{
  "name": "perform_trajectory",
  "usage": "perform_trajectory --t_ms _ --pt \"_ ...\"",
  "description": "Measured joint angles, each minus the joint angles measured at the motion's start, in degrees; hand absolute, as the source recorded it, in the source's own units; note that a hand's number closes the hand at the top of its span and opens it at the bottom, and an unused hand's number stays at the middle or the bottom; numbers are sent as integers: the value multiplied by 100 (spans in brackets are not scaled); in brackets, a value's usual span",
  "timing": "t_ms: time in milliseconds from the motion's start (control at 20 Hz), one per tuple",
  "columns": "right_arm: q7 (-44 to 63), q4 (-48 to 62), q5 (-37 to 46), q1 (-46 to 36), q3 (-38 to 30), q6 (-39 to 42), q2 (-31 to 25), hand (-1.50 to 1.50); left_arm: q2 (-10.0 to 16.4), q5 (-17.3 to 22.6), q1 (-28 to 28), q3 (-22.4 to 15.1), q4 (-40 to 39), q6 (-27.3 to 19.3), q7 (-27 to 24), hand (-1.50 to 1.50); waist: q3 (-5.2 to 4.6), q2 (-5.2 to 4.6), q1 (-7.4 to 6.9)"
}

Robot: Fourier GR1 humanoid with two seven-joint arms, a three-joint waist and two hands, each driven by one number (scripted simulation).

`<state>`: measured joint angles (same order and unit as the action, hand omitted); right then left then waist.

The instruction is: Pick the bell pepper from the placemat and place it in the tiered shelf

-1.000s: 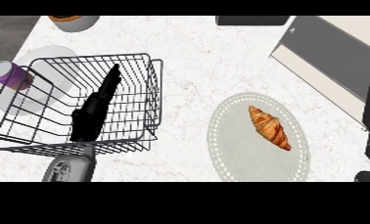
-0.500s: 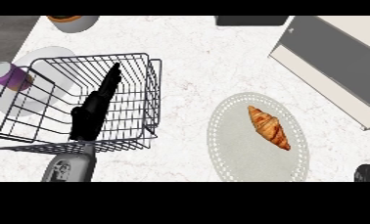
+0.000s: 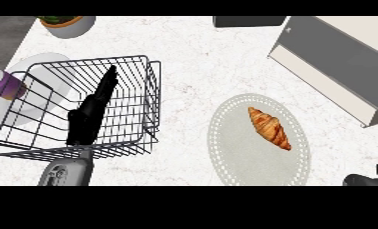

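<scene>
- Croissant (image 3: pixel 269 128), not a bell pepper, lying untouched on placemat (image 3: pixel 236 160).
- Left hand (image 3: pixel 88 118) stretched straight over wire basket (image 3: pixel 151 103), holding nothing.
- Right hand (image 3: pixel 362 179) barely showing at lower right edge; state impossible to tell.
- Pick and place both left to do.

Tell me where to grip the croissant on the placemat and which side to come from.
Pinch the croissant across its thick middle, coming from above: it lies flat on the placemat, running diagonally with tapered ends that offer less to hold. The right hand, at the lower right edge, looks nearest.
</scene>
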<state>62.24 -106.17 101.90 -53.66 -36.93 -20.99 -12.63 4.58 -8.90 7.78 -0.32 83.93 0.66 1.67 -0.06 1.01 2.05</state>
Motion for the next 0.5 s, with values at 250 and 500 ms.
perform_trajectory --t_ms 250,500 --pt "-148 -1615 -16 424 -137 1414 454 -150 85 77 -92 92 43 63 11 0 -2 38 83" --pt "-368 -3226 -47 927 -42 2849 901 -150 22 52 -42 73 3 9 20 0 -5 38 111"
